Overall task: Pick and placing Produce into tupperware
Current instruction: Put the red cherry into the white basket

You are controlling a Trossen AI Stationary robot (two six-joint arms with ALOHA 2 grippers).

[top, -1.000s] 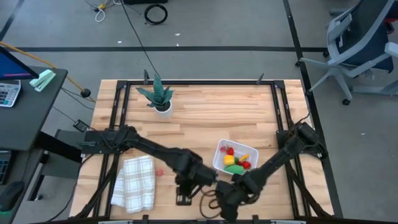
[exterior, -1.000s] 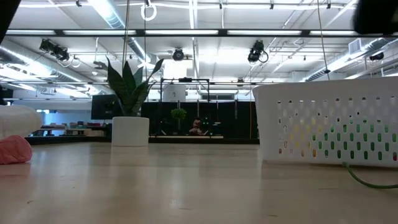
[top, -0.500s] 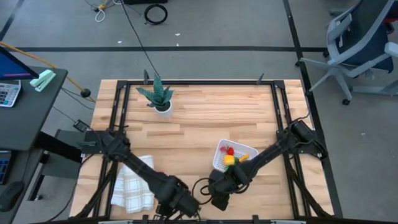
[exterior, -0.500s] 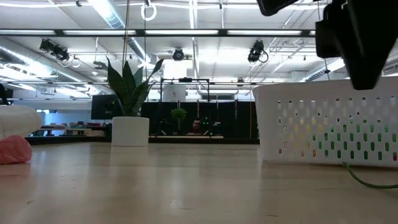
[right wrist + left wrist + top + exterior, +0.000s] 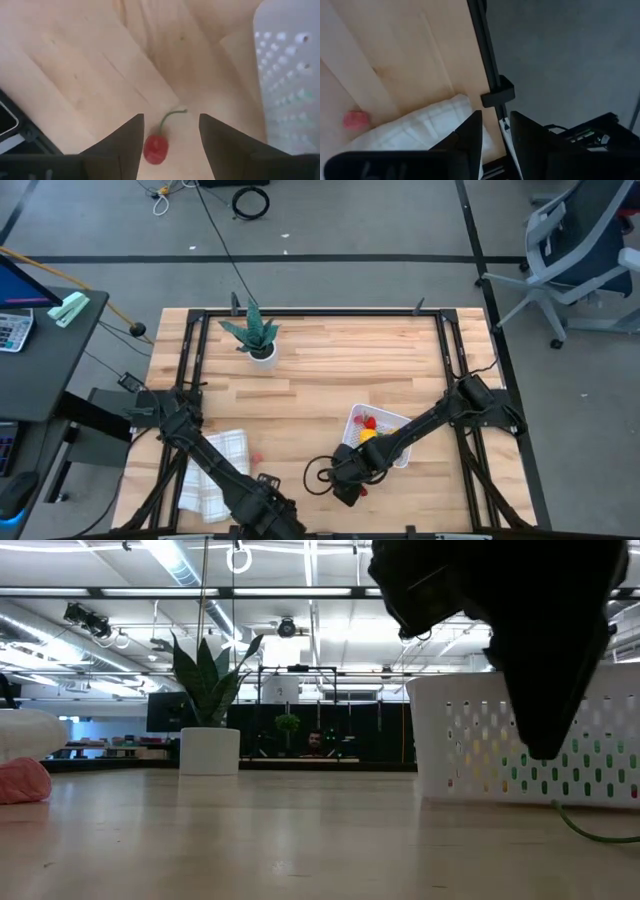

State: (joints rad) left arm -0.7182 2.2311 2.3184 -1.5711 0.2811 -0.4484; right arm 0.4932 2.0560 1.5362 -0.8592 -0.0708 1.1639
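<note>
Jaws on the right gripper were about half open, with nothing held between them. Just ahead of the gap a small red cherry with a thin green stem was lying on the wooden table, so that looked like the piece being gone for. It was sitting close beside the near left wall of the white tupperware, at the near edge of the table.

For a clean pick, the fingers would probably want to be lowered until the round body, not the stem, was centred between them, then closed gently, since a ball that small seems likely to squirt out sideways. The container wall being so close on one side was worth watching too.

A green and some yellow and red produce could already be seen inside the tupperware. Another pinkish-red piece was left on the table, just right of the white checked cloth.

Over at the near left, the left gripper was parked past the table's edge, fingers only slightly apart and empty. A potted plant was sitting at the far left, out of the way.
</note>
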